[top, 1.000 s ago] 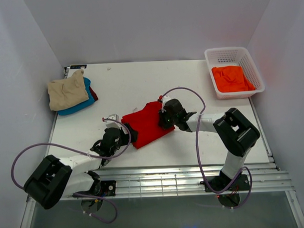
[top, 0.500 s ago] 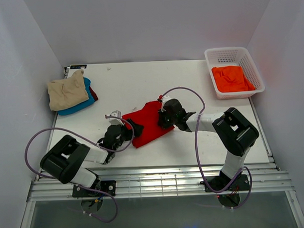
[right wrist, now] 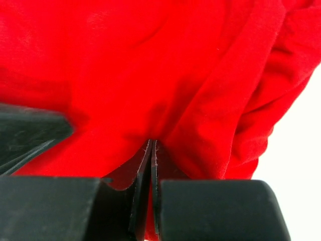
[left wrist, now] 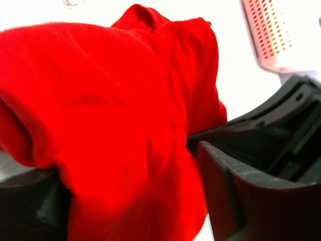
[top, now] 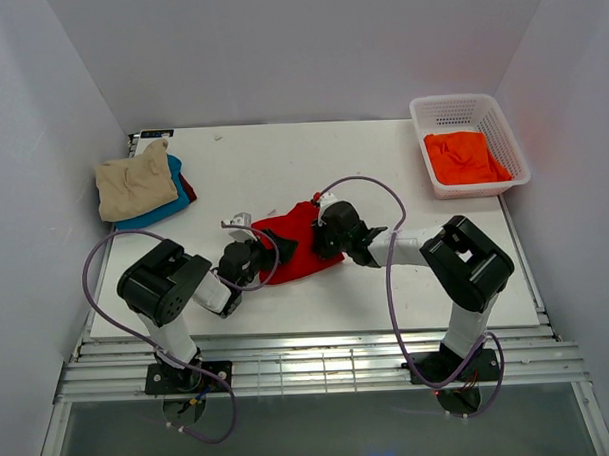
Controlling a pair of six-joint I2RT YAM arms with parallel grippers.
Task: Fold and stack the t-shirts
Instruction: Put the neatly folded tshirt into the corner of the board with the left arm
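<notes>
White tabletop (top: 383, 175) boxed in by plain pale walls; the red t-shirt (top: 293, 246) lies bunched at centre frame, between both arms; the right gripper (top: 322, 241) is pinched tight on a crease at its right edge; the left gripper (top: 260, 258) has its fingers spread wide around a thick roll of cloth at the left edge. It looks light, limp and easily rumpled, so hems or corners seem the better hold; a mid-panel pinch would likely only drag wrinkles. A tan t-shirt (top: 133, 184) tops the pile at upper left; an orange t-shirt (top: 464, 154) sits in the basket (top: 468, 104) at upper right.
</notes>
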